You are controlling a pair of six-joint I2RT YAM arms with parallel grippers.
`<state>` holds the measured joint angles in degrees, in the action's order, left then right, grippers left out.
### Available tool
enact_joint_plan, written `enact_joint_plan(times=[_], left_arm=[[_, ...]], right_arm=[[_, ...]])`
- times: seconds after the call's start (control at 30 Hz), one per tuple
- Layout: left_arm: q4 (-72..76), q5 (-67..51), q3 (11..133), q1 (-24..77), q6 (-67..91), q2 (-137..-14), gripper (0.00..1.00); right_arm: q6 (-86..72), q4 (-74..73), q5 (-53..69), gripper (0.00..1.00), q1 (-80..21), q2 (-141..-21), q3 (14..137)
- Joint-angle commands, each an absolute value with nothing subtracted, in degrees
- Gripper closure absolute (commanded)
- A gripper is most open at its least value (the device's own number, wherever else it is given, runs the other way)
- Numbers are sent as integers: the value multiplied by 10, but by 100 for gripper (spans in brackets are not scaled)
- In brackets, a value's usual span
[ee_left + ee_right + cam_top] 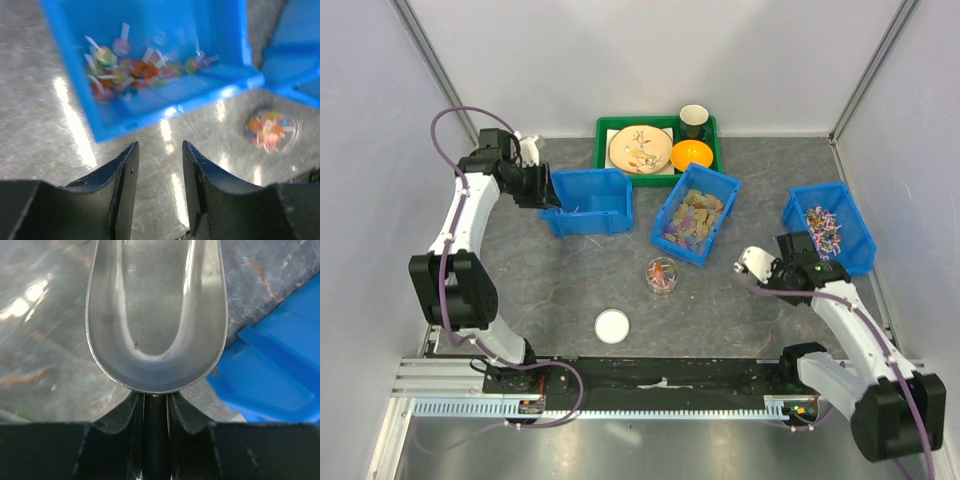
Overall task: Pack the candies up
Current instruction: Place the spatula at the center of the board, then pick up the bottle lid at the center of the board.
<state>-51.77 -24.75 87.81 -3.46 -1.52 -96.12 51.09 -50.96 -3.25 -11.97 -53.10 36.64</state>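
In the left blue bin (220,75), candies (135,70) pile; left end effector (159,165) gapes empty, right end effector (155,412) clamps a scoop (156,315).

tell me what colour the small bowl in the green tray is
Orange bowl, clearest in the top external view.

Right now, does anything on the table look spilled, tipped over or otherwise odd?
Nothing looks spilled. The one loose end is the small clear jar of candies: it stands open, with a white lid lying flat on the table apart from it. The metal scoop in the right pincer is empty.
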Motion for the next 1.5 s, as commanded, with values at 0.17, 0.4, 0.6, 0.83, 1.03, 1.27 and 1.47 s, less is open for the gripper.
enact_joint_plan(times=[0.17, 0.4, 0.6, 0.83, 1.03, 1.27, 1.47], left_arm=[[-487, -298, 753, 61, -137, -852, 52], [-484, -264, 661, 104, -217, -839, 51], [-483, -270, 570, 139, -287, -804, 51], [-457, -256, 490, 224, -296, -766, 51], [-428, -204, 467, 279, -271, -774, 51], [-421, -173, 460, 337, -262, -796, 52], [-403, -132, 454, 391, -248, -817, 52]], right_arm=[[525, -346, 95, 100, -10, -668, 403], [517, -322, 98, 78, -10, -707, 400], [517, -313, 92, 68, -10, -700, 381], [514, -334, 94, 57, -10, -665, 382], [507, -394, 117, 55, -11, -608, 409], [510, -453, 127, 55, -10, -527, 452], [509, -487, 141, 55, -10, -501, 484]])
